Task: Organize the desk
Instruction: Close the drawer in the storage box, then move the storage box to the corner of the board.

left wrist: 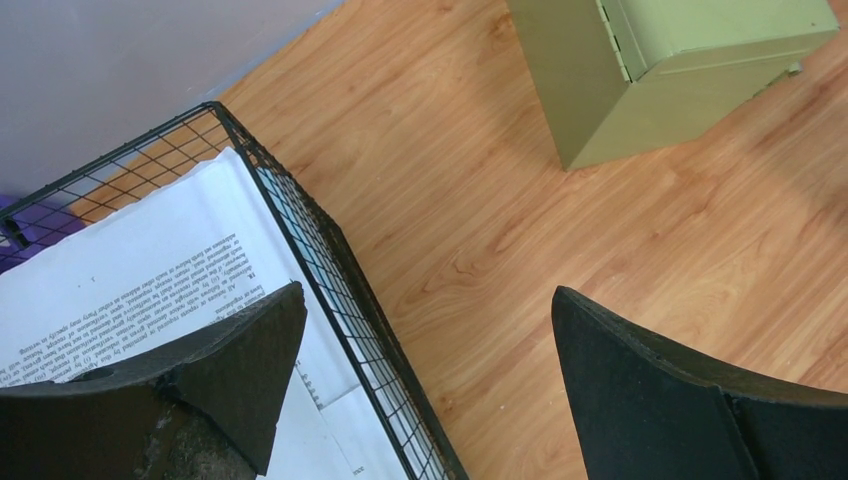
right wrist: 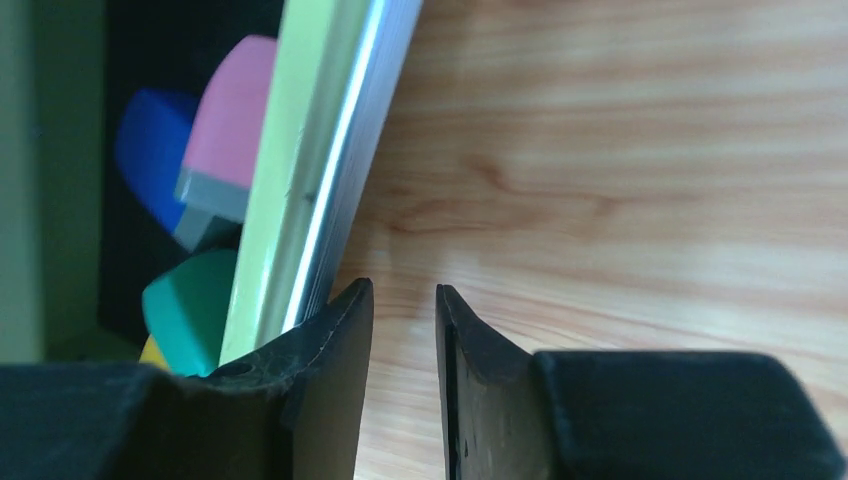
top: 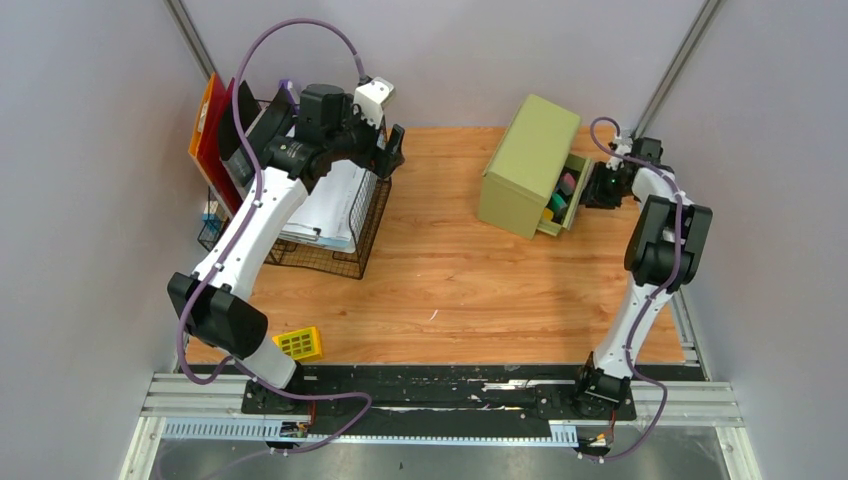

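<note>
The desk (top: 440,280) is a light wood-grain tabletop with a black and metal rail along its near edge. My left gripper (top: 393,150) is open and empty, its jaws straddling the right rim of a black wire basket (left wrist: 330,270) that holds printed papers (left wrist: 150,270). My right gripper (top: 592,186) is at the front of the pulled-out drawer (right wrist: 300,150) of a green cabinet (top: 530,160). Its jaws stand a narrow gap apart with nothing between them (right wrist: 403,288), and the left finger (right wrist: 340,340) is against the drawer front. The drawer holds pink (right wrist: 225,120), blue (right wrist: 150,140) and teal (right wrist: 190,310) blocks.
A small yellow grid-patterned object (top: 298,343) lies on the desk near the left arm's base. Orange and red folders (top: 212,130) stand upright behind the basket at the far left. Grey walls close in both sides and the back.
</note>
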Controlling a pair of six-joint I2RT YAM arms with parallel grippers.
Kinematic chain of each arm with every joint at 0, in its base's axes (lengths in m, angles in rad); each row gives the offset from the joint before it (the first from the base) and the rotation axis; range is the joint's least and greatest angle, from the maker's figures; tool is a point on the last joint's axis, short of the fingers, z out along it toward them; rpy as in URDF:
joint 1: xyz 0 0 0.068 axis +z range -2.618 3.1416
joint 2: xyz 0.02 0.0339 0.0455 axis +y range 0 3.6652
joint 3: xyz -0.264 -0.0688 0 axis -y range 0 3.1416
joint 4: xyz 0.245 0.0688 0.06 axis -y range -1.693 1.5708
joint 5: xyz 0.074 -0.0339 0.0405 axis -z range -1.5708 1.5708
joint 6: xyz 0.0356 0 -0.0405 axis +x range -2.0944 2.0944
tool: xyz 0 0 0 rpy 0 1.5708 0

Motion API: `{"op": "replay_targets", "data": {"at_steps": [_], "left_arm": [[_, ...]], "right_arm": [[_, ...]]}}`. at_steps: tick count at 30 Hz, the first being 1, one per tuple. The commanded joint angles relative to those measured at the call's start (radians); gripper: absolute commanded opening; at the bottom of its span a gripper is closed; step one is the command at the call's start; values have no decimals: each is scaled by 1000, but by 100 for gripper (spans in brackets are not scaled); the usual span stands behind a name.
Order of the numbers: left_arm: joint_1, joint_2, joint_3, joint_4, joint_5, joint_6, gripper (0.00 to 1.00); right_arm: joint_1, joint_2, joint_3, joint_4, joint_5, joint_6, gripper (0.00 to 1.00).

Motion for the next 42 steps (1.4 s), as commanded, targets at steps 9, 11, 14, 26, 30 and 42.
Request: {"op": "replay_targets", "data": {"at_steps": [9, 11, 14, 26, 30, 42], "left_arm": [[-3, 6, -4, 30, 26, -36, 100], [-3, 6, -6, 27, 27, -36, 100], [-3, 4, -12, 26, 22, -30, 100], [-3, -4, -41, 38, -1, -6, 100], [-2, -3, -44, 40, -2, -2, 100], [-3, 12, -49, 35, -5, -13, 100]], "right_arm": [[150, 65, 133, 21, -393, 67, 34], [151, 67, 139, 16, -389, 75, 35], [145, 34, 121, 19, -276, 78, 37], [142, -243, -209, 81, -332, -46, 36], [175, -333, -324, 123, -332, -107, 36], [400, -297, -304, 327, -232, -121, 30]]}}
